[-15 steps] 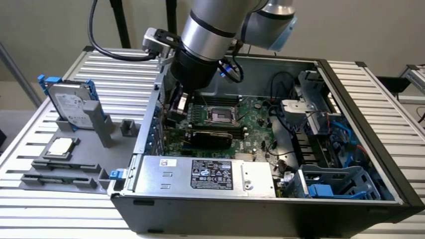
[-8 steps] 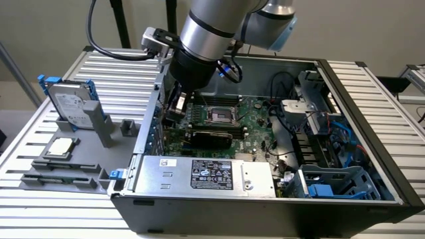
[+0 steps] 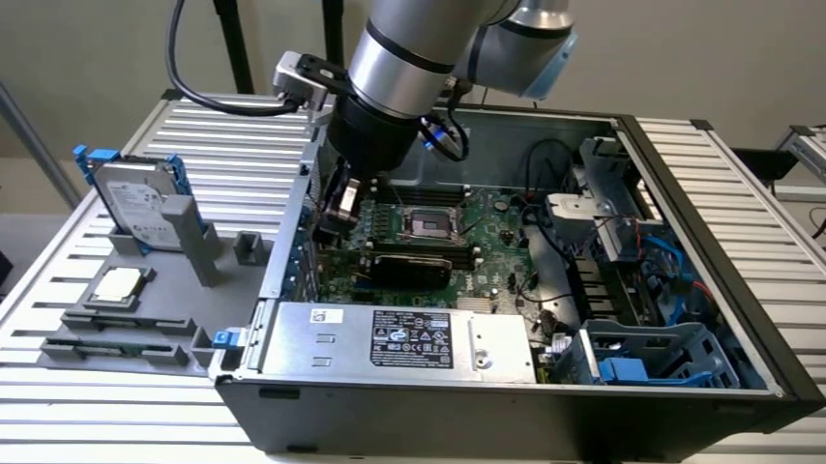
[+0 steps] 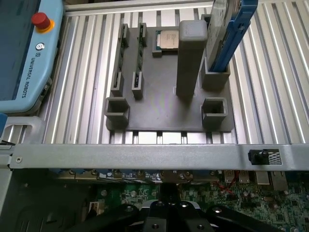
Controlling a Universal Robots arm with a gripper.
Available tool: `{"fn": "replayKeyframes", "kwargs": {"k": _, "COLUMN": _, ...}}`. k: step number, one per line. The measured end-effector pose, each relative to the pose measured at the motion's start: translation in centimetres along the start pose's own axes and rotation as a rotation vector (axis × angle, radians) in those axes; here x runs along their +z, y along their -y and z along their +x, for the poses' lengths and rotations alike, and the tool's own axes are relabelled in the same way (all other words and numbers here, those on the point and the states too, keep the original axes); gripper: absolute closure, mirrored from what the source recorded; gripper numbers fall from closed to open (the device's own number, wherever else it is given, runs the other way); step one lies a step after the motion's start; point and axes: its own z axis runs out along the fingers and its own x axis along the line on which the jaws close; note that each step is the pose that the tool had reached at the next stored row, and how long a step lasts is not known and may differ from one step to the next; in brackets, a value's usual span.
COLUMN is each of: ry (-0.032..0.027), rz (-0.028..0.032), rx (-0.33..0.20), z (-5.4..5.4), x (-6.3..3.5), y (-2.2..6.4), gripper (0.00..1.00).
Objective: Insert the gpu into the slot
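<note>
arm: reaching steeply down | gripper (image 3: 339,208): low, fingers closed

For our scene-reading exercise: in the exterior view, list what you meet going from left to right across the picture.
Hard drive → CPU chip → power-supply box → blue drive cage.

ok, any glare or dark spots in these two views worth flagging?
Exterior view: the arm's silver sleeve shows a bright sheen and throws shade over the green motherboard beneath it; the power supply box is evenly lit. Wrist view: the ribbed table glints in bright stripes, while the case interior sits dark.
</note>
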Motion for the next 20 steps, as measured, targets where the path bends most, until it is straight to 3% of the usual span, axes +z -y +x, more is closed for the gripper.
{"fn": "replayKeyframes", "kwargs": {"k": 8, "ry": 0.0013, "rz": -0.0121, "rx": 0.005, "z": -0.09, "x": 0.00, "y": -0.09, "gripper": 0.89}}
{"fn": "replayKeyframes", "kwargs": {"k": 20, "ry": 0.0031, "rz": -0.0125, "rx": 0.009, "z": -0.45, "x": -0.14, "y": -0.14, "gripper": 0.89}}
